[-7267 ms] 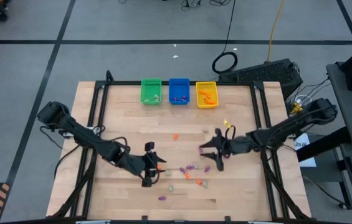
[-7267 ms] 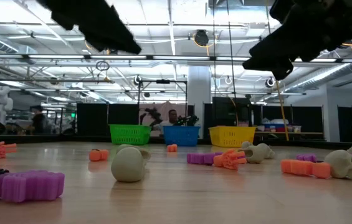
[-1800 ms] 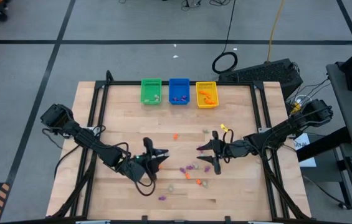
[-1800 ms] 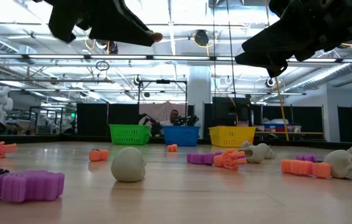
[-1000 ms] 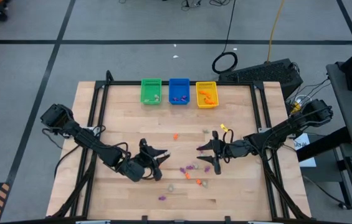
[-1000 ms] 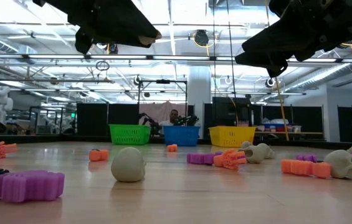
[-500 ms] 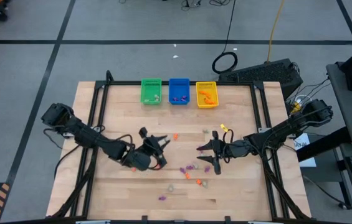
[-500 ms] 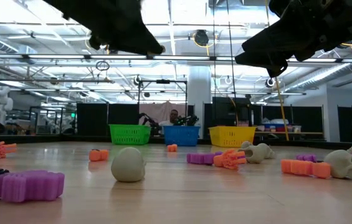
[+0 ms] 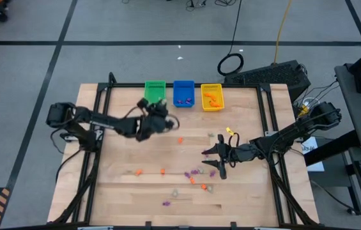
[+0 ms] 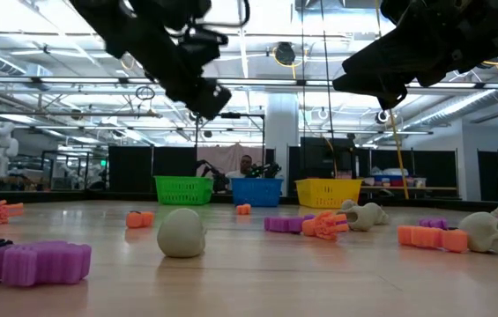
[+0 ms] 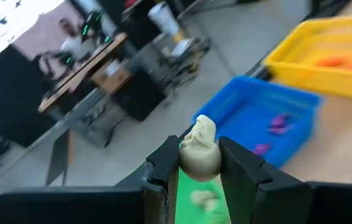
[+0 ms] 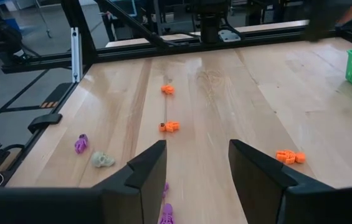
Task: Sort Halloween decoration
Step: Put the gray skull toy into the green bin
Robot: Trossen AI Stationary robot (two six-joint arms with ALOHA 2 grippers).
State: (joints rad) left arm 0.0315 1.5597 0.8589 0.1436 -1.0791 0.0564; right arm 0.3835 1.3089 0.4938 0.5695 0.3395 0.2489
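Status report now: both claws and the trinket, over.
Left claw shut on pale skull, above green bin. Right claw open, empty, hovering mid-table. Nothing blocking.

No readable text, labels, brands or numbers in any view: nothing legible on the bins, the table, the arms or the room gear behind.

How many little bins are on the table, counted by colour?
green bin: 1
blue bin: 1
yellow bin: 1
Total: 3
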